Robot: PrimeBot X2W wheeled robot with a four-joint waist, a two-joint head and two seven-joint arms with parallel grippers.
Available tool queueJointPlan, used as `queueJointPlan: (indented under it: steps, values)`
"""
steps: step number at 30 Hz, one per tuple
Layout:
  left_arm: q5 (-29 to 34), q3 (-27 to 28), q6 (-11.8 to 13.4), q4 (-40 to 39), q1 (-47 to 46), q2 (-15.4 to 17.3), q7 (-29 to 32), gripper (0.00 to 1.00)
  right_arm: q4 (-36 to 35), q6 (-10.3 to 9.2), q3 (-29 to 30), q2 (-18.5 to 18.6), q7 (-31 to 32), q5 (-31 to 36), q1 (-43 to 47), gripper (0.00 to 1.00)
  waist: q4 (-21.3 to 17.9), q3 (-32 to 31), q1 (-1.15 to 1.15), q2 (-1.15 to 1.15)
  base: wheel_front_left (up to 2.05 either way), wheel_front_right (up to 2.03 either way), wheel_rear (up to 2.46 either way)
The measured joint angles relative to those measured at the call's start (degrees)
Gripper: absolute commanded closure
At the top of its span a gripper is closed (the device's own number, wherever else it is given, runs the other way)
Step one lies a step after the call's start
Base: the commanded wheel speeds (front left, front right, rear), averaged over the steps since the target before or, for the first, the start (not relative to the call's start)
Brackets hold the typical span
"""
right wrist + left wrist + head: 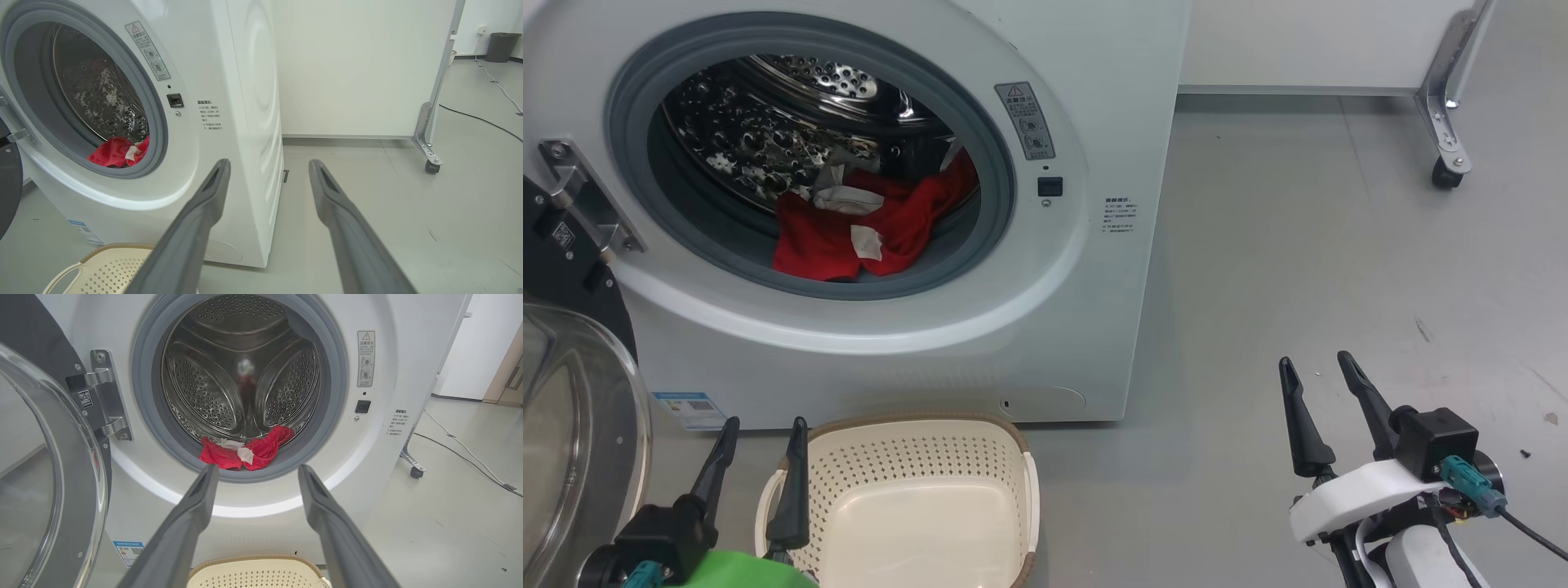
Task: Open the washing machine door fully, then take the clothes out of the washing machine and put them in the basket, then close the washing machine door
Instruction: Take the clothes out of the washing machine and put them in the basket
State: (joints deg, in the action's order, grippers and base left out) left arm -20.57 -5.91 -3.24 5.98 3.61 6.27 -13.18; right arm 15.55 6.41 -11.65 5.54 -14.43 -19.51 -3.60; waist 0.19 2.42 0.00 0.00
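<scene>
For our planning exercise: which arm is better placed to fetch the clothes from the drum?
Left: the left gripper, open, points straight at the clothes; the right gripper points past the machine at floor.

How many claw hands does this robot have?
2. The left gripper hovers beside the basket; the right gripper hangs over the floor, right of the washing machine.

The left gripper stands with its jaws wide apart. Both dark fingers point forward and a little upward from a green wrist cover. The right gripper has its jaws apart too. Its fingers rise from a white wrist shell, and a black camera block sits just behind the jaws.
</scene>
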Motion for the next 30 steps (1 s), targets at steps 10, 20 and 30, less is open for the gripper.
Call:
queueJointPlan:
  steps: [10,20,30]
  values:
    - [0.0,0.0,0.2,-0.1,0.0,0.0,0.0,0.0,0.0,0.0,0.0,0.0,0.0,0.1,0.0,0.0,0.0,0.4,0.0,0.0,0.0,0.0,0.0]
    - [0.9,0.5,1.5,-1.6,-0.1,0.4,0.0,0.0,-0.5,0.01,-0.1,0.0,0.0,0.5,-0.1,0.0,-0.8,2.9,0.0,0.0,0.0,0.0,0.0]
    - [2.3,0.0,1.9,-3.5,-2.8,1.7,1.6,0.0,-1.5,0.02,-0.2,-0.1,0.0,0.5,-0.7,0.0,-2.5,7.8,0.0,0.0,0.0,0.0,0.0]
